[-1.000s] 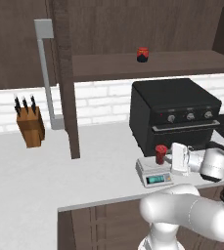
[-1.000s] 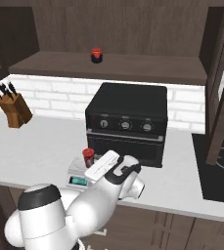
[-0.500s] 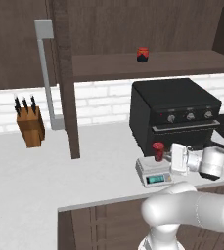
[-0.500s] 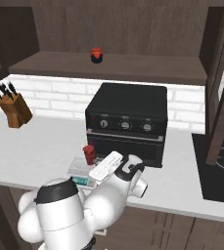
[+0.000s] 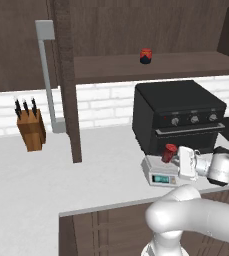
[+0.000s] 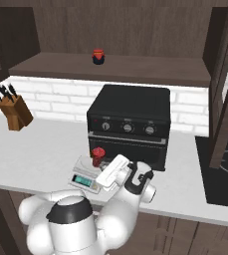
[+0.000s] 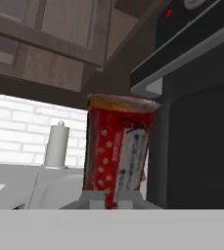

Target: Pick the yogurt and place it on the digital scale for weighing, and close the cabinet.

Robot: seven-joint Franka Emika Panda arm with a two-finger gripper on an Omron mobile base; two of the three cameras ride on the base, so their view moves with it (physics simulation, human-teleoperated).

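Note:
The yogurt (image 5: 169, 152) is a small red cup, slightly tilted, over the back of the digital scale (image 5: 156, 172), right in front of the black oven. My gripper (image 5: 175, 156) reaches in from the right, level with the counter, and is shut on the cup's lower body. In the right base view the yogurt (image 6: 97, 156) sits above the scale (image 6: 85, 179) with the gripper (image 6: 102, 167) at its right. In the hand view the yogurt (image 7: 117, 154) stands close and centred over the fingertips (image 7: 95, 197). The cabinet door (image 5: 66, 85) stands open, edge-on, with its grey handle (image 5: 46, 75).
A black oven (image 5: 177, 112) stands just behind the scale. A red-topped navy jar (image 5: 145, 56) sits on the cabinet shelf. A knife block (image 5: 31, 129) is at the left of the counter. Another open cabinet door (image 6: 226, 84) hangs at the right, above a cooktop (image 6: 225, 177).
The jaws have shut on the yogurt. The arm's elbow still lies across the lower part of both base views. The cup has moved to the right and tilted.

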